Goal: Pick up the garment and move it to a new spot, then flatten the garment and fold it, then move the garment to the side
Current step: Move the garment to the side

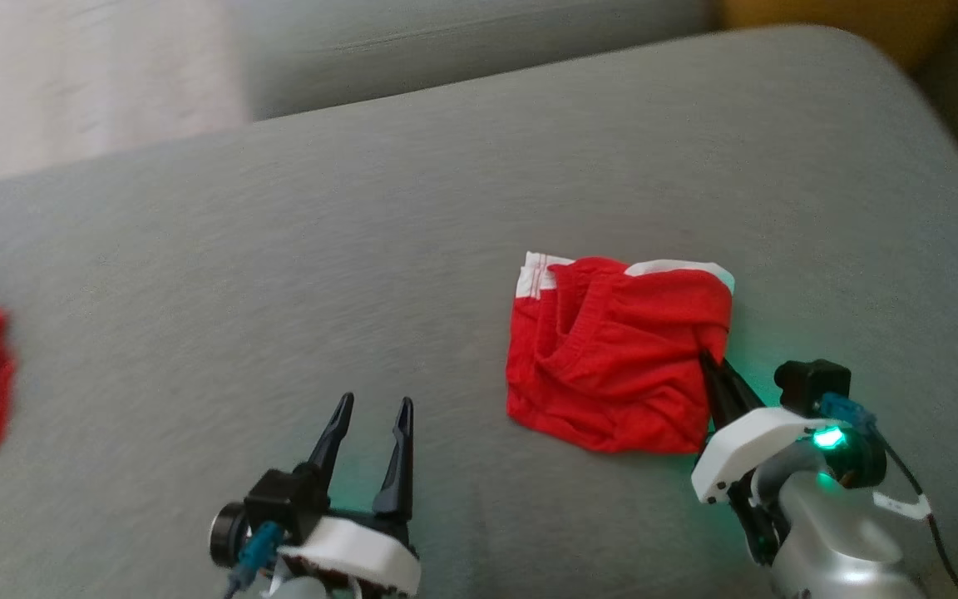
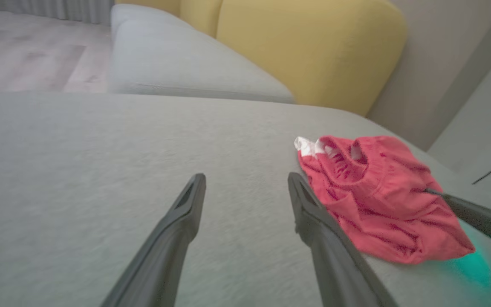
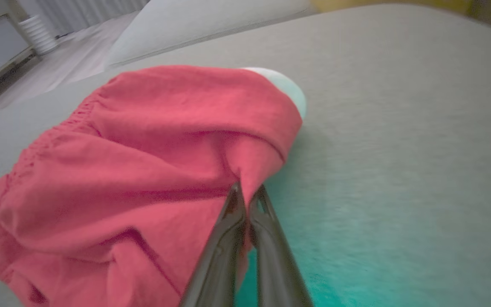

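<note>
Evidently the move is in hand — right gripper (image 3: 247, 191) with jaws clenched on an edge of the garment (image 1: 612, 366), left gripper (image 1: 375, 403) released beside it — so a drag to the right should follow.

**Soft daylight, blur, green glow**

Even, muted daylight covers the grey cushion (image 1: 362, 249), leaving only faint shadows. The head view smears sideways, worst at its left edge. A green lamp (image 1: 828, 437) on the right gripper (image 1: 710, 359) tints the nearby cushion teal. Both wrist views look soft.
</note>
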Motion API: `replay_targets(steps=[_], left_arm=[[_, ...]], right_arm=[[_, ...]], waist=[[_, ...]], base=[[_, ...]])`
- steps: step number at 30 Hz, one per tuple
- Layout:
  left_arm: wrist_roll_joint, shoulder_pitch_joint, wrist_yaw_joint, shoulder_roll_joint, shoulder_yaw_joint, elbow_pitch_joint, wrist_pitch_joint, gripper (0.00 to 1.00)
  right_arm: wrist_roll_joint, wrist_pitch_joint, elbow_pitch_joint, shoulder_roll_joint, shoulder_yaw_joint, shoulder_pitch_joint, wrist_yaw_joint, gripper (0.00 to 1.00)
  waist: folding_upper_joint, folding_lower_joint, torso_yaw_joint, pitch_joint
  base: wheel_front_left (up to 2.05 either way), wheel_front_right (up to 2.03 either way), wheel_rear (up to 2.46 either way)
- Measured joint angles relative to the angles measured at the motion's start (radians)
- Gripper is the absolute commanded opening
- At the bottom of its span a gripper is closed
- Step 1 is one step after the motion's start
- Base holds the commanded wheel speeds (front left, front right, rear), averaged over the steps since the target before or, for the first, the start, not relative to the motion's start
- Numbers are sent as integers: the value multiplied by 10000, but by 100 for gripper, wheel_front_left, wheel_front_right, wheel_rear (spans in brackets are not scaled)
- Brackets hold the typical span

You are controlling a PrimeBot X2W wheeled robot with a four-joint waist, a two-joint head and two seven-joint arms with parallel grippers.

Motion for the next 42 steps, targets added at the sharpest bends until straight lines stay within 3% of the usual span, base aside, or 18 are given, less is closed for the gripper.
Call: replay_targets(steps=[7, 11, 15, 22, 31, 32, 33, 34, 38, 42], left_arm=[[-510, -176, 2, 0, -510, -117, 0, 100], [-464, -436, -19, -2, -863, 23, 0, 100], [-247, -628, -92, -4, -880, 167, 0, 100], [364, -795, -178, 2, -683, 343, 0, 100], [1047, -1406, -280, 0, -132, 268, 0, 100], [1057, -1436, -280, 4, -121, 230, -2, 100], [1057, -1463, -282, 2, -109, 201, -2, 100], [1057, -1491, -282, 2, -111, 192, -2, 100], [1049, -1526, -268, 0, -25, 144, -2, 100], [1037, -1501, -192, -6, 203, 148, -2, 100]], right_arm=[[184, 0, -59, -2, 196, 233, 0, 0], [-282, 0, 25, -73, 359, 151, 0, 0], [-593, 0, 127, -441, 414, -260, 0, 0], [-1198, 56, 734, -2011, 138, -2273, 0, 0], [-2219, 184, 2052, -3741, -1390, -4330, 0, 0], [-2353, 232, 2188, -3931, -1735, -4499, 0, 5], [-2522, 232, 2286, -4102, -2104, -4617, 0, 37], [-2723, 228, 2313, -4249, -2458, -4669, 0, 100], [-3538, 176, 2347, -4370, -3827, -4721, 0, 100], [-4412, 36, 1634, -3925, -4859, -4567, 0, 100]], waist=[[0, 0, -1761, -33], [0, 0, -2103, 171], [0, 1, -1939, 377], [0, 1, -1140, 1026], [0, 3, -68, 1954], [0, 3, 48, 2032], [0, 2, 159, 2105], [0, 3, 260, 2164], [0, 2, 555, 2264], [0, 0, 616, 1992]], base=[[0, 0, 0], [0, 0, 0], [0, 0, 0], [0, 0, 0], [0, 0, 0], [0, 0, 0], [0, 0, 0], [0, 0, 0], [0, 0, 0], [0, 0, 0]])
